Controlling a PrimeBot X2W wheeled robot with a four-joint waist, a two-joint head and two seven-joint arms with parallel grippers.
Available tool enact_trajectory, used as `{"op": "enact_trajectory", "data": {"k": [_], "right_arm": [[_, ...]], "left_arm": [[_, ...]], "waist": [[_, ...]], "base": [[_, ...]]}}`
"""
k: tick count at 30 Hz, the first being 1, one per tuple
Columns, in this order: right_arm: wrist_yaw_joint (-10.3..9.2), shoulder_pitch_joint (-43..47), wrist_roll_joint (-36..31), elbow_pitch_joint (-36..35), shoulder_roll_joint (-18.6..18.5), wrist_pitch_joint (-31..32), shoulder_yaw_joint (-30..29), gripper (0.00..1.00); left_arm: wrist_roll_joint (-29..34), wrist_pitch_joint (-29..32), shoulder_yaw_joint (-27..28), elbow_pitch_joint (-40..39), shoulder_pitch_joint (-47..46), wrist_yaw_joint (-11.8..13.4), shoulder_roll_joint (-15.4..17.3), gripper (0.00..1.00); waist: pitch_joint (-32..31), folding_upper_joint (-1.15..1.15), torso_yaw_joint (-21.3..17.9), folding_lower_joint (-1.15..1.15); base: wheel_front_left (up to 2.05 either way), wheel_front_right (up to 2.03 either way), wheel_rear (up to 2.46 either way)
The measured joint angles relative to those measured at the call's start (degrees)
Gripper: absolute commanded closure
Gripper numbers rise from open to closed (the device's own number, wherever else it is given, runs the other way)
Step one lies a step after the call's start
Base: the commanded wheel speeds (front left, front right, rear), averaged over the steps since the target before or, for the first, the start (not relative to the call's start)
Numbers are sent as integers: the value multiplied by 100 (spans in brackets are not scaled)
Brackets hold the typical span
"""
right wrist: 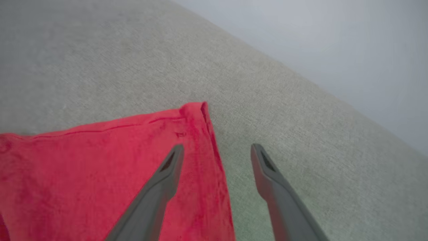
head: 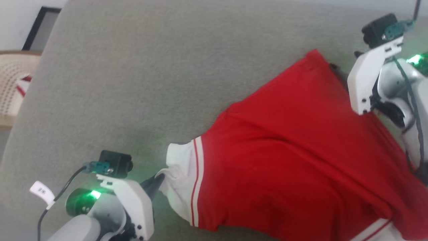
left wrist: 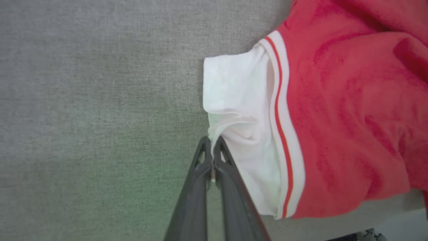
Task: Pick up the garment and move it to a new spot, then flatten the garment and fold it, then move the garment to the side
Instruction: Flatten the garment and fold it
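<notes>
The garment [head: 294, 147], a red shirt with a white sleeve and red-and-white trim, lies spread across the grey cloth surface [head: 150, 83]. My left gripper [left wrist: 212, 142] is shut on the bunched edge of the white sleeve [left wrist: 240, 100]; in the head view it sits at the lower left [head: 157, 182]. My right gripper [right wrist: 217, 149] stands open above a red hem corner [right wrist: 195, 112], one finger over the fabric, the other over bare surface, holding nothing. Its white wrist [head: 367, 77] shows at the head view's upper right.
The grey surface's far edge [right wrist: 301, 73] runs diagonally close beyond the right gripper. A woven pale basket [head: 13, 83] with striped cloth stands off the surface at the left. Bare grey cloth stretches left and above the garment.
</notes>
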Motion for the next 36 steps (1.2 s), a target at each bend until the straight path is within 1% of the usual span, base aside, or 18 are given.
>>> {"op": "enact_trajectory", "data": {"k": [4,5,7,11,12,13,14,16,18,20,23,29,34,36], "right_arm": [[0,-529,261,839,14,211,391,0],[0,-529,261,839,14,211,391,0],[0,-703,501,1109,18,385,633,0],[1,-1113,771,1400,-114,823,1269,0],[1,-1198,815,1482,-144,962,1396,2],[2,-1285,857,1577,-152,1082,1495,78],[2,-1373,867,1627,-155,1201,1637,100],[2,-1495,984,1675,-155,1423,1857,100],[2,-1573,1106,1715,-167,1508,2008,100],[3,-1618,1169,1756,-188,1486,2087,100],[2,-1667,1278,1795,-246,1293,2149,100],[2,-1867,1314,1680,-401,667,2107,100],[2,-1978,1343,1347,-630,398,2031,100],[2,-2034,1347,1204,-719,336,1979,100]], "left_arm": [[25,0,-105,143,-206,-116,-158,100],[25,0,-105,143,-206,-116,-158,100],[60,-1,-149,210,-291,-166,-234,100],[79,-18,-175,345,-366,-221,-310,100],[79,-32,-176,372,-377,-231,-319,100],[79,-35,-179,402,-405,-241,-332,100],[79,-36,-177,430,-434,-258,-335,100],[79,-32,-169,476,-465,-265,-330,100],[79,-18,-159,508,-513,-270,-307,100],[86,11,-130,506,-614,-283,-259,100],[123,79,-71,469,-761,-299,-163,100],[241,436,127,291,-1251,-246,283,100],[367,802,396,151,-1846,-164,756,100],[419,958,483,143,-2146,-186,918,100]], "waist": [[165,0,212,0],[165,0,212,0],[237,0,312,0],[357,0,446,0],[379,0,461,0],[391,0,470,0],[396,0,469,0],[390,0,450,0],[369,0,411,0],[331,0,360,0],[244,0,264,0],[-7,0,7,0],[-216,0,-288,0],[-317,0,-396,0]], "base": [[0,0,0],[0,0,0],[0,0,0],[0,0,0],[0,0,0],[0,0,0],[0,0,0],[0,0,0],[0,0,0],[0,0,0],[0,0,0],[0,0,0],[0,0,0],[0,0,0]]}}
